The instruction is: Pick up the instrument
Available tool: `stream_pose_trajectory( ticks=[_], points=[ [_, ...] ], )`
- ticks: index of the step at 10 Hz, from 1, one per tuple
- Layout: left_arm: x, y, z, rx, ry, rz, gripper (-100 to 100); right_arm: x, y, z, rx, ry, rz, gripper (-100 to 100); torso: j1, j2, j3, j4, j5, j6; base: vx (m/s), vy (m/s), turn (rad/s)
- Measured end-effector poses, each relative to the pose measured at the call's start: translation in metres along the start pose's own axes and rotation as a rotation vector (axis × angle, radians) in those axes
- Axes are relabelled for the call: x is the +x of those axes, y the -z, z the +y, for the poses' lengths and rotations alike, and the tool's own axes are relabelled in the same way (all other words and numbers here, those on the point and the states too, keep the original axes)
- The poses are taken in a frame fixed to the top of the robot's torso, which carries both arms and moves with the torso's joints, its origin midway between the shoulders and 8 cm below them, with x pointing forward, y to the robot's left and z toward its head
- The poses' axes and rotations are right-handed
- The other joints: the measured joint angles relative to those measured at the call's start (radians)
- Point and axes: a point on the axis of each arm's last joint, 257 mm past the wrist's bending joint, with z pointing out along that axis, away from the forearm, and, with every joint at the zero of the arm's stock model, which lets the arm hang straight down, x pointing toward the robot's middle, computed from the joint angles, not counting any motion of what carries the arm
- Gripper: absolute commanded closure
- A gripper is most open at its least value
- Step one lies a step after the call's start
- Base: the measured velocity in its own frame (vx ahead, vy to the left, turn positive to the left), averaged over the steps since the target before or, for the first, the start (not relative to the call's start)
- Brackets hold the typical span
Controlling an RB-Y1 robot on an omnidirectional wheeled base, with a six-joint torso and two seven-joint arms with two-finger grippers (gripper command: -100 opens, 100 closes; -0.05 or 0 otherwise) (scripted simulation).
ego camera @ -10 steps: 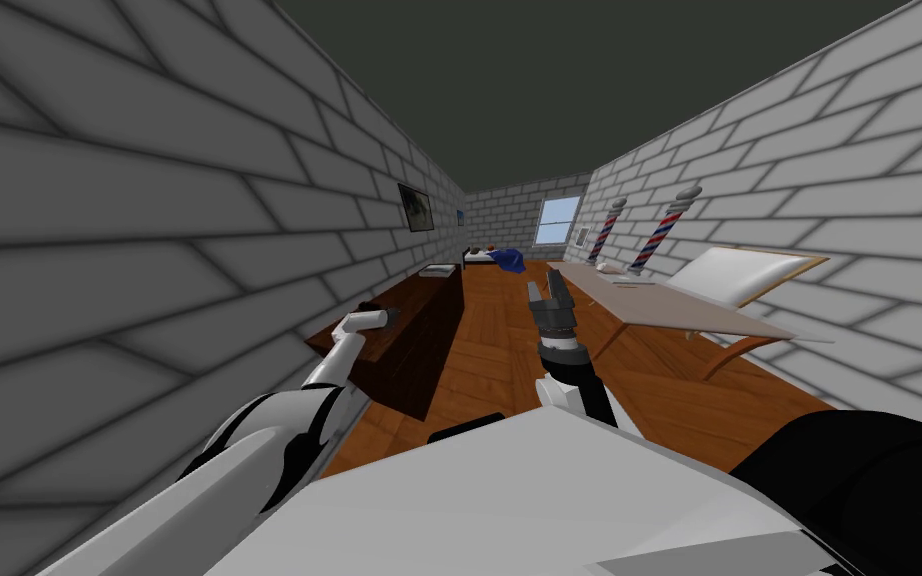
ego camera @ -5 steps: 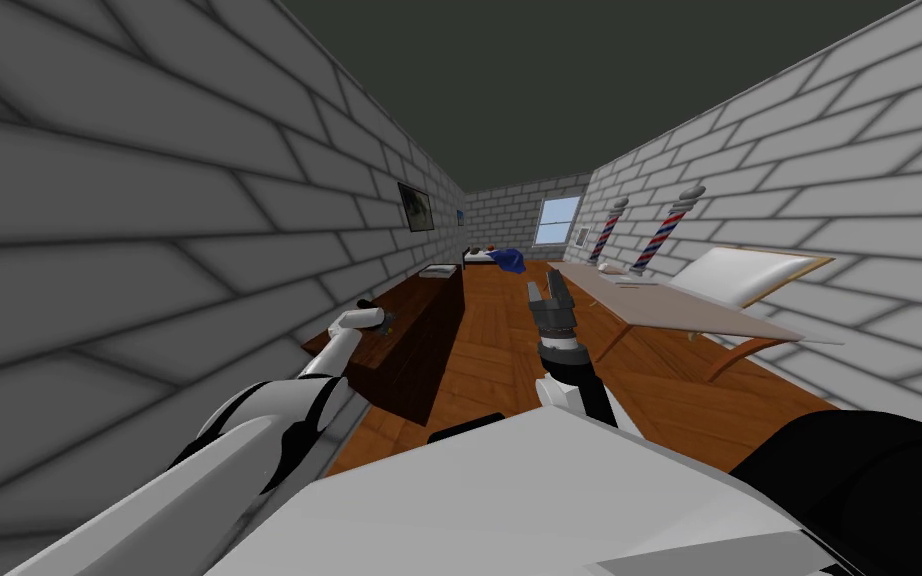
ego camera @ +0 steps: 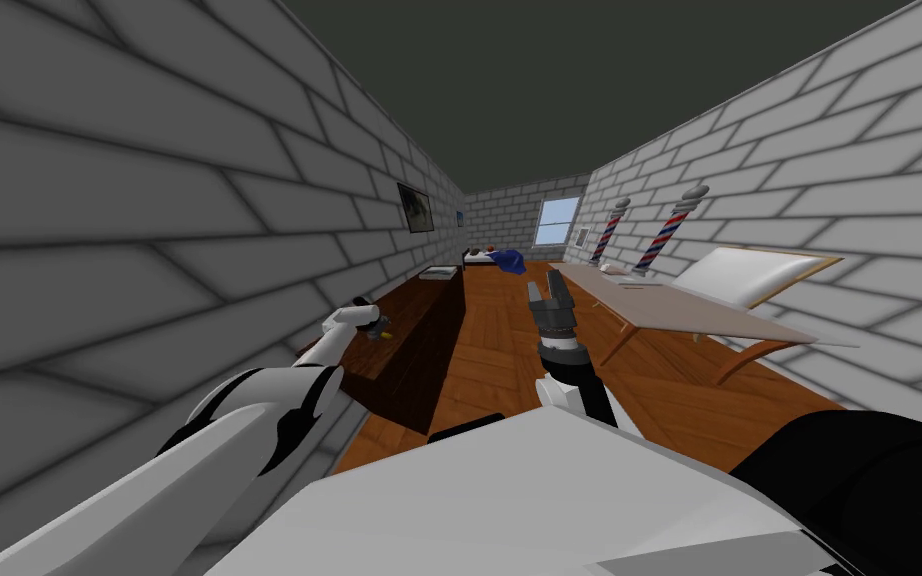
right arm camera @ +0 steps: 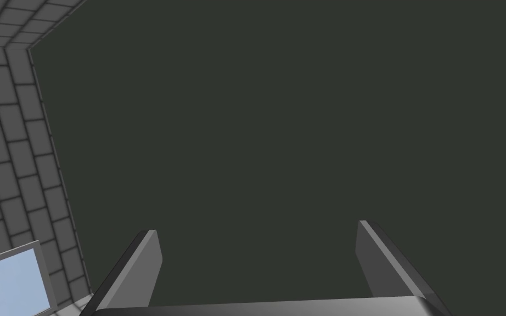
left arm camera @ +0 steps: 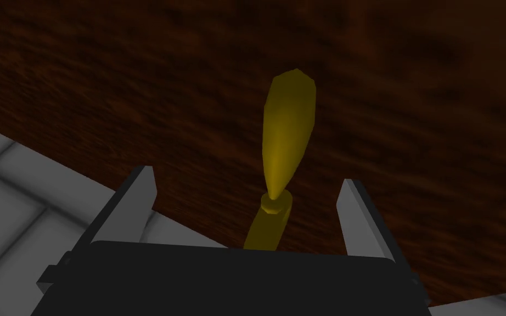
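- Status: the pick is not done yet. The left gripper point(left arm camera: 247, 176) is hanging over the instrument point(left arm camera: 287, 129) with its jaws spread wide.
- The yellow instrument is lying flat on the dark wood top point(left arm camera: 411, 109), between the two blades. Neither blade is touching it, as far as I can see.
- Its fat tapered end is pointing away from the gripper. Its thin stem is running in under the gripper's dark body.
- In the head view this is happening left of centre. The gripper is sitting at the near end of the dark cabinet point(ego camera: 419, 345) along the left wall, with the yellow speck just beside it.
- My read of what's left: closing on the instrument and then lifting it clear. The approach is looking finished.
- The right gripper point(ego camera: 549, 287) is idling at frame centre, pointing up, with its jaws spread and nothing between them.
- Counts, nearest things: 1 instrument, 2 grippers, 1 dark cabinet.
- Counts, mid room, right of centre: 1 light table point(ego camera: 689, 315) and 1 white reclined seat point(ego camera: 749, 272).
- Counts, further back: 2 striped poles point(ego camera: 667, 232) on the right wall and 1 framed picture point(ego camera: 415, 207) on the left wall.
- Counts, far end: 1 window point(ego camera: 557, 220) and 1 blue object point(ego camera: 511, 261), too small to identify.
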Motion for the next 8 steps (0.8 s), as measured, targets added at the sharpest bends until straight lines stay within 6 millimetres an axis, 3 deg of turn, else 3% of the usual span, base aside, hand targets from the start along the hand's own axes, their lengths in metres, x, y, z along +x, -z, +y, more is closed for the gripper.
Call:
stream_pose_trajectory(
  ticks=[5,6,7,8],
  points=[
    [-0.011,0.004,0.024,-0.088,-0.007,0.014,-100,0.0,0.0,0.0,0.0,0.0,0.0,0,-0.003,0.007,0.004,0.002,-0.001,0.0,0.027,0.017,0.002],
    [-0.011,0.004,0.024,-0.089,-0.007,0.015,0,0.0,0.0,0.0,0.0,0.0,0.0,0,-0.003,0.008,0.004,0.002,-0.001,0.0,0.0,0.0,0.0],
    [-0.011,0.004,0.024,-0.089,-0.007,0.015,-100,0.0,0.0,0.0,0.0,0.0,0.0,0,-0.004,0.008,0.005,0.002,-0.001,0.0,0.036,0.019,-0.033],
    [-0.007,-0.003,0.029,-0.094,-0.006,0.015,-100,0.0,0.0,0.0,0.0,0.0,0.0,0,-0.003,0.006,0.004,0.001,-0.001,0.0,0.068,0.041,-0.035]
  ],
)
